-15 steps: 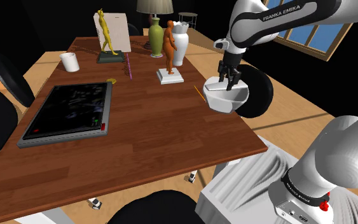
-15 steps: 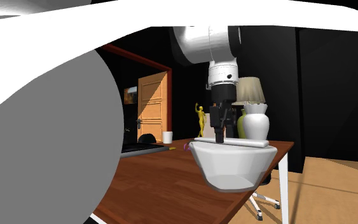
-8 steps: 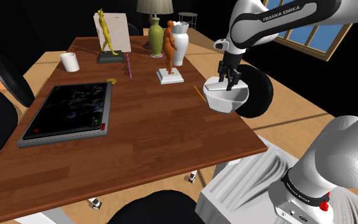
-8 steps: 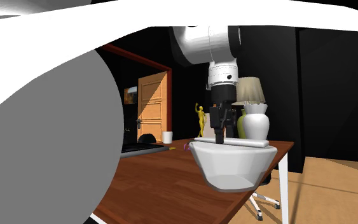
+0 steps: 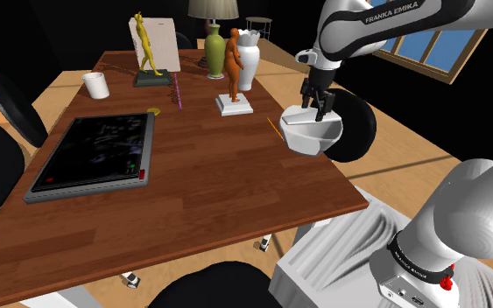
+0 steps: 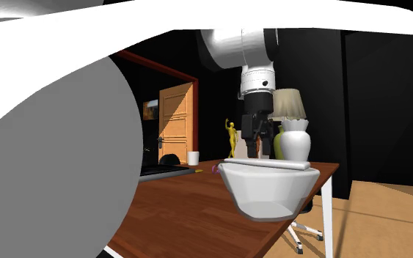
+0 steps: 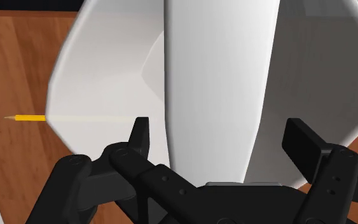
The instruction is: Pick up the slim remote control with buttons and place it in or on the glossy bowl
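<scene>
Claw (image 6: 254,152) inspected: the black fingers stand apart, one on each side of the slim white slab-shaped remote control (image 7: 219,83), with a gap showing at each flank; nothing is gripped. Change noted: compared with half a second ago the claw stands higher, its tips now clear above the remote rather than down at its level, while the remote and the glossy white bowl (image 5: 310,138) have not shifted. Assessment: release has been made and the arm is lifting away, so the placing appears complete, with only the retreat outstanding. Location of remote: it lies flat across the bowl's rim, bridging the opening rather than resting down inside. The bowl sits at the edge of the brown wooden table (image 5: 209,175), on the shoulder view's right. Orientation: the long axis is level and runs left to right in the second exterior view, reaching roughly rim to rim. In the wrist view it runs straight away from the claw, crosswise to the line between the fingers. No buttons are drawn, so which end leads cannot be told. A yellow pencil (image 7: 25,118) lies on the table just beside the bowl.
</scene>
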Motion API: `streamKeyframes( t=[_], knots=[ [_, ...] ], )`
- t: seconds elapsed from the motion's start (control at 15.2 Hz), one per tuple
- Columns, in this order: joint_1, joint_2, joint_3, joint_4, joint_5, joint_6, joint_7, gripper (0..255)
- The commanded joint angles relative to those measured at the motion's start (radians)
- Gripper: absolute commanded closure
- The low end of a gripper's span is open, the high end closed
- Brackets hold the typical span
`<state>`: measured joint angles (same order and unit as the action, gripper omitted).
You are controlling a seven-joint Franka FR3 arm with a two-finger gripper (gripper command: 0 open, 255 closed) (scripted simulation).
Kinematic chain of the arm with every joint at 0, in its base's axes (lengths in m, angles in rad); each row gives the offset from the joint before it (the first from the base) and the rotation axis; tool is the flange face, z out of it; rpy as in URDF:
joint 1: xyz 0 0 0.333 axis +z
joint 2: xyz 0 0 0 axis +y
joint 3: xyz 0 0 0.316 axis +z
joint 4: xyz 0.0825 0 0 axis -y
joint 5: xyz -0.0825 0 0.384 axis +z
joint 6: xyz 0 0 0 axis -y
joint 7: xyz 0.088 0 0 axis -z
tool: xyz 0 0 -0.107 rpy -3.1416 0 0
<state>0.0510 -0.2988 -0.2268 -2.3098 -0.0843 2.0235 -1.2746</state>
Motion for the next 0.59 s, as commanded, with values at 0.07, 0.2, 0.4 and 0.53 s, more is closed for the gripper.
streamKeyframes(
  t=[0.07,0.2,0.4,0.53],
  knots=[
    [0.003,-0.020,0.008,0.070,0.001,-0.090,0.004,0],
    [0.003,-0.020,0.008,0.069,0.001,-0.090,0.004,0],
    [0.003,-0.020,0.008,0.070,0.001,-0.090,0.004,0],
    [0.003,-0.020,0.008,0.070,0.001,-0.090,0.004,0]
  ],
)
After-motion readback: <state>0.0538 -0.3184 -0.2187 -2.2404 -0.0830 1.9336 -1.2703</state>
